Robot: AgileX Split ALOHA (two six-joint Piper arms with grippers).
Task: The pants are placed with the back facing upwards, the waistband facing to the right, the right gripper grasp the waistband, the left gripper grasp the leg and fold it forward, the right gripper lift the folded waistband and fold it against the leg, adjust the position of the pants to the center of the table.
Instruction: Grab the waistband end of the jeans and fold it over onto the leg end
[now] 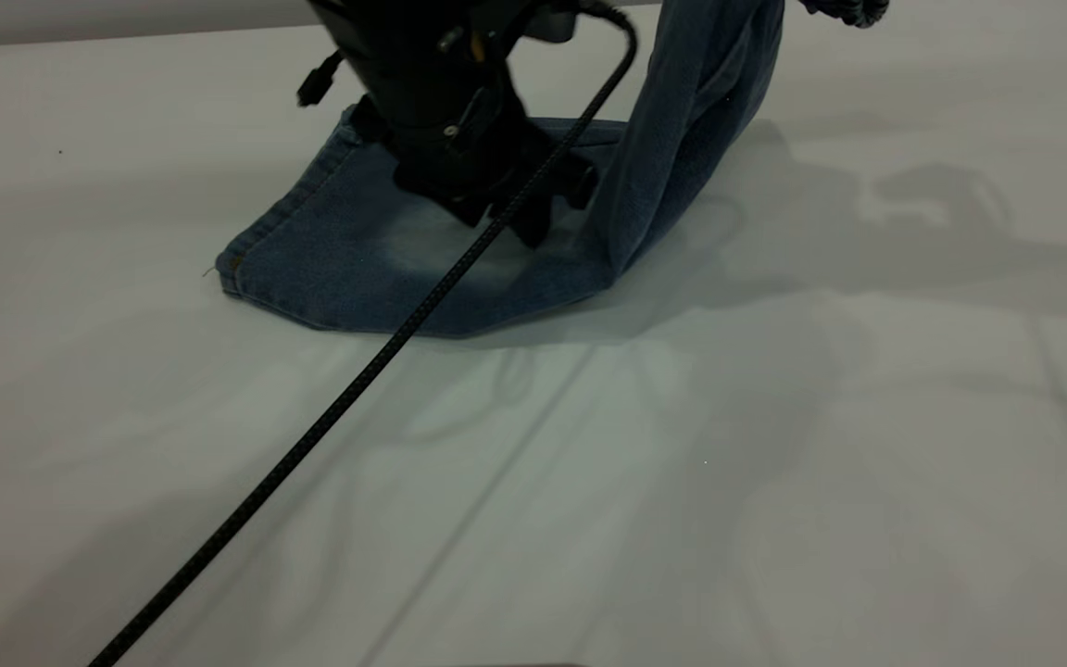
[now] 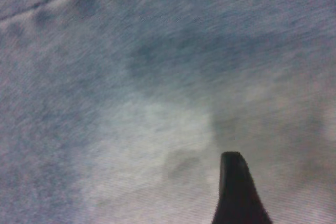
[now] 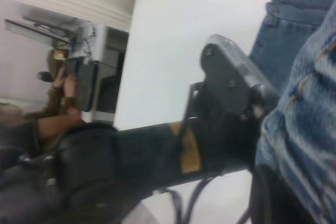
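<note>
The blue denim pants lie at the far middle of the white table. One part rests flat, with a pale faded patch. My left gripper presses down on that flat part, and denim fills the left wrist view. The right side of the pants rises steeply off the table to the top edge of the exterior view. The ruffled waistband shows there. My right gripper is shut on this lifted denim, and its body is outside the exterior view.
A thick braided black cable runs slanting from the left arm across the table to the near left edge. The right wrist view shows the left arm beside the denim. A person stands far behind the table.
</note>
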